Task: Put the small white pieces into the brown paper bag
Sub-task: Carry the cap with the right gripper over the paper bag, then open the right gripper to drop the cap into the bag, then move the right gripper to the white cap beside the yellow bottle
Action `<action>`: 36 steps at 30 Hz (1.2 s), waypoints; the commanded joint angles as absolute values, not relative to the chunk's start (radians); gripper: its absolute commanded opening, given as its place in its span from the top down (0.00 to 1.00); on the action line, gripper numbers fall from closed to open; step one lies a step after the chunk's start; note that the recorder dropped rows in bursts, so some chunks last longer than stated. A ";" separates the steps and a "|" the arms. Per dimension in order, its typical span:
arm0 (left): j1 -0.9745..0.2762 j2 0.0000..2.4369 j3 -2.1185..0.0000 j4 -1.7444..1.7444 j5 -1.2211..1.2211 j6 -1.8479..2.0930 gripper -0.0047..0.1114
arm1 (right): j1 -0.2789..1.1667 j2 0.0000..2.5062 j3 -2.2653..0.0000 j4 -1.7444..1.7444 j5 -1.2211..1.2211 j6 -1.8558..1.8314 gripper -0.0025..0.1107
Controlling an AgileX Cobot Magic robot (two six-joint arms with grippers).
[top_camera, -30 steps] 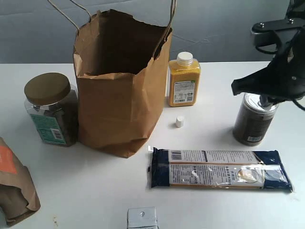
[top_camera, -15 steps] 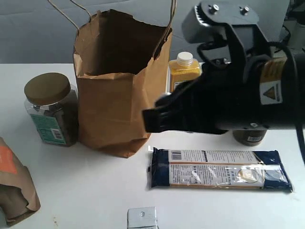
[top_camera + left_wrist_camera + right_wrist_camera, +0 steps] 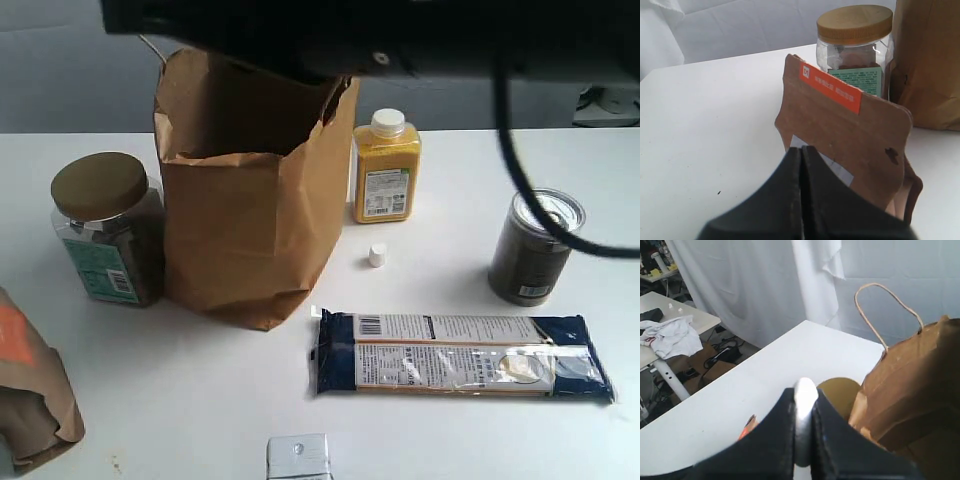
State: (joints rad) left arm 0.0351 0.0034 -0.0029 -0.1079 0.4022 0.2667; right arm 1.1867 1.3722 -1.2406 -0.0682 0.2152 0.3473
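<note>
Since it rose, right gripper [image 3: 803, 407] (pinching piece [image 3: 805, 386]) hangs near bag [image 3: 910, 385].

White table [image 3: 180, 400], white curtains [image 3: 750, 285] behind.

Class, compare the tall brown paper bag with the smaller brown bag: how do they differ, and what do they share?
The tall bag stands open with a ragged rim; the smaller bag is closed on top. The tall bag has string handles; the smaller bag shows none. The tall bag is plain; the smaller bag carries an orange label. Both are brown paper, on the white table.
</note>
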 commanded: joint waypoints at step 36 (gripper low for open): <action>0.031 0.000 0.000 -0.117 0.394 0.265 0.96 | 1.189 1.476 -1.278 -0.162 0.549 0.336 0.98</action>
